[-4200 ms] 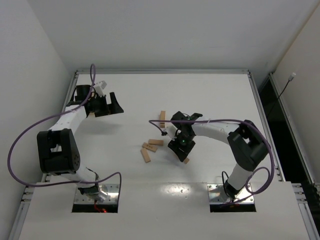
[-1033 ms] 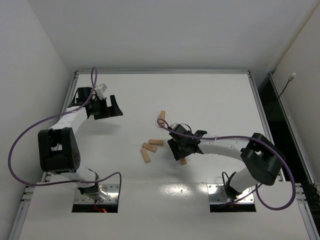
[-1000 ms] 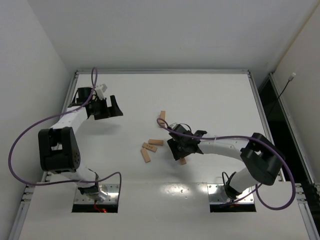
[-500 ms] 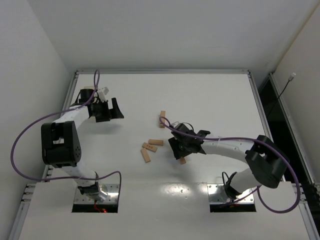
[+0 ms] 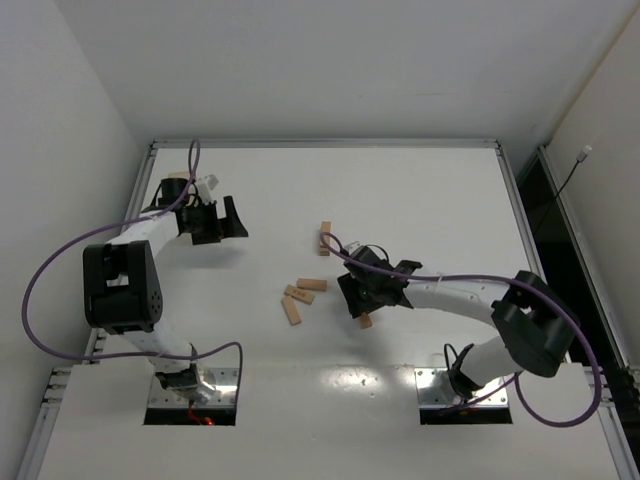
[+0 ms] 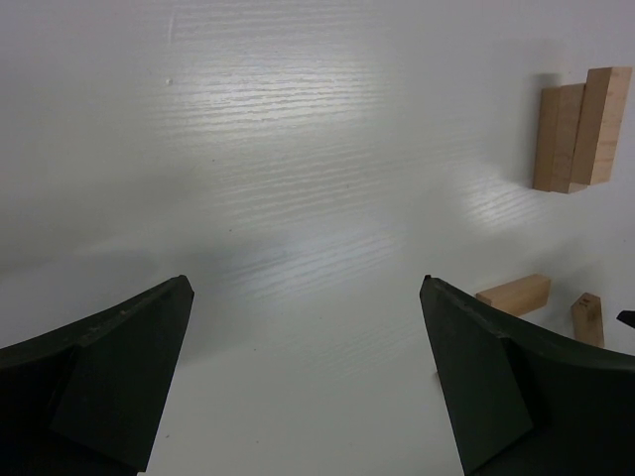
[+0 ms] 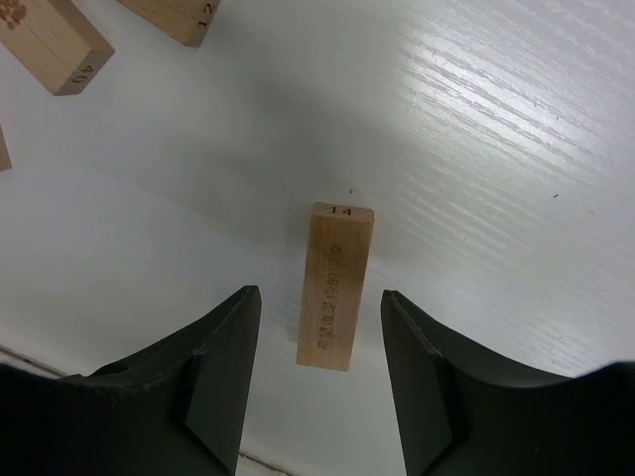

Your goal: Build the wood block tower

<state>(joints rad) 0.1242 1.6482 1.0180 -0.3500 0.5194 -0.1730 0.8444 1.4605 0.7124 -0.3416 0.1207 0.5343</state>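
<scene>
Black fingers of my right end effector (image 7: 317, 307) stand wide on either side of one wooden block (image 7: 335, 288) marked 14. It lies flat on the white desk (image 7: 516, 149), and neither finger touches it. Three more blocks (image 5: 298, 294) lie loose just to its left, and a touching pair (image 5: 325, 237) sits farther back. There are more than six in all, with none stacked crosswise yet. My left end effector (image 6: 308, 337) gapes wide, well apart from them all.
</scene>
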